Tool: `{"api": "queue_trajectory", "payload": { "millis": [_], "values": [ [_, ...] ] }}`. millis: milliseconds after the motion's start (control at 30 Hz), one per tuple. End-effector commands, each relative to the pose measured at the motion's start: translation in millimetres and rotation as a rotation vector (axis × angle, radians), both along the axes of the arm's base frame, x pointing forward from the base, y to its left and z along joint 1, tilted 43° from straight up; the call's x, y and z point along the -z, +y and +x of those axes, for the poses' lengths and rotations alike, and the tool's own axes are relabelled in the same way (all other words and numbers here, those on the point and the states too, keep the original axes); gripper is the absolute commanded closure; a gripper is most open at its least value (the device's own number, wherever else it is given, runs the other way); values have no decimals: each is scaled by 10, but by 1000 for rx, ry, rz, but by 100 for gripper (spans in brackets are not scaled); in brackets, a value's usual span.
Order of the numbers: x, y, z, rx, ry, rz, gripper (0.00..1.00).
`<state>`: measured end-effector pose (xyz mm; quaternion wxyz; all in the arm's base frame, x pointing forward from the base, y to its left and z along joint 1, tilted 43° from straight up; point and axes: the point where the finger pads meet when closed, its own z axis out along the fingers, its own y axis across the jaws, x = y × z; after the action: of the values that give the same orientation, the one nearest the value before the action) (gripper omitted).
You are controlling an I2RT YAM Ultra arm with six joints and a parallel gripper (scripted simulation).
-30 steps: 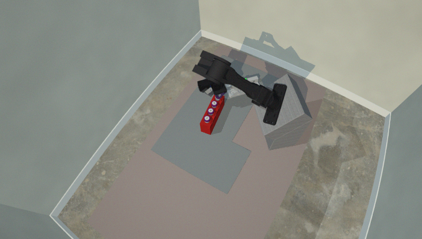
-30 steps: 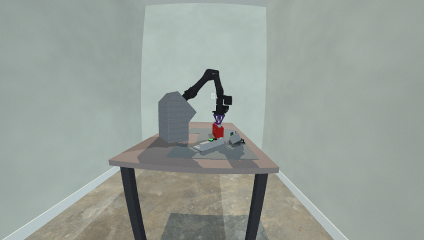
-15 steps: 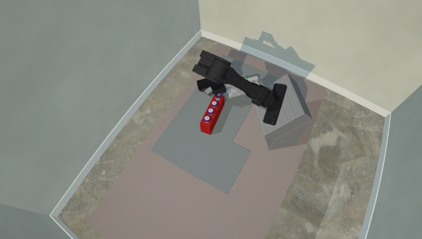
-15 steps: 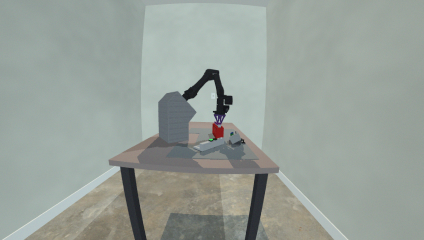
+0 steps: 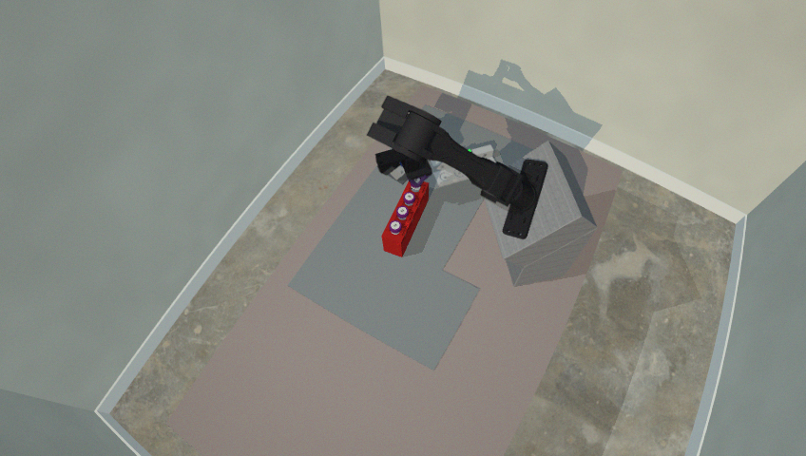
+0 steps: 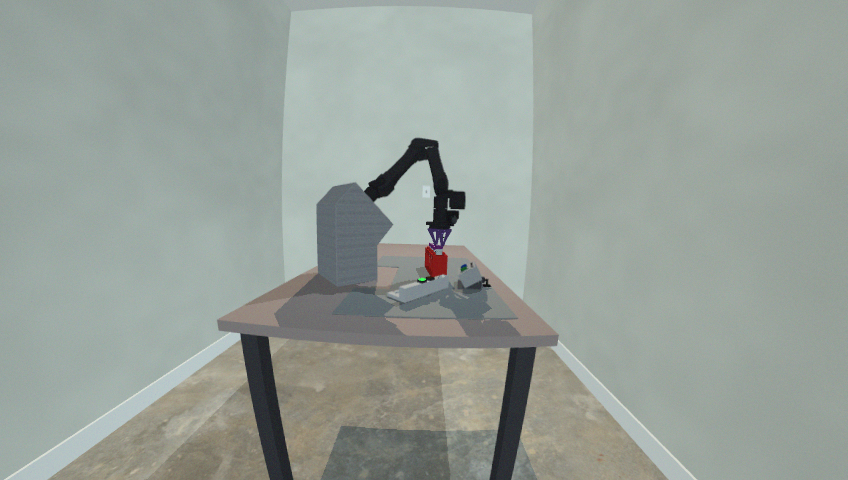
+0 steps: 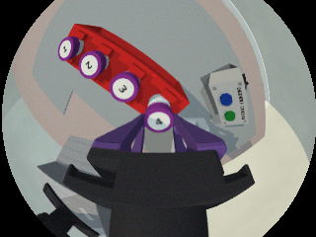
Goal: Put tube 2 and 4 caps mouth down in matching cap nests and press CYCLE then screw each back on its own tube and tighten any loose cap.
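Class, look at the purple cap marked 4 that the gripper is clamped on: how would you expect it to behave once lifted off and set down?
Cap 4 looks rigid, so the gripper probably won't deform it. Small, so likely light. Round, so it may roll if set on edge.

Red tube block (image 7: 134,69), purple caps (image 7: 124,87) with white numbered dots. Gripper (image 7: 160,133) has purple fingers on a black body. Little grey desk (image 7: 232,101) at 3 o'clock has blue and green keys.
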<state>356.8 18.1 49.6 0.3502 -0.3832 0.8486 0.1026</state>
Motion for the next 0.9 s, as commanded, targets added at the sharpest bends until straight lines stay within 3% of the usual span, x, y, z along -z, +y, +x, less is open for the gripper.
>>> {"api": "queue_trajectory", "payload": {
  "millis": [0,867],
  "values": [
    [-33,-26,18,6,-9,3,100],
    [-48,-23,36,6,-9,3,100]
  ]
}}
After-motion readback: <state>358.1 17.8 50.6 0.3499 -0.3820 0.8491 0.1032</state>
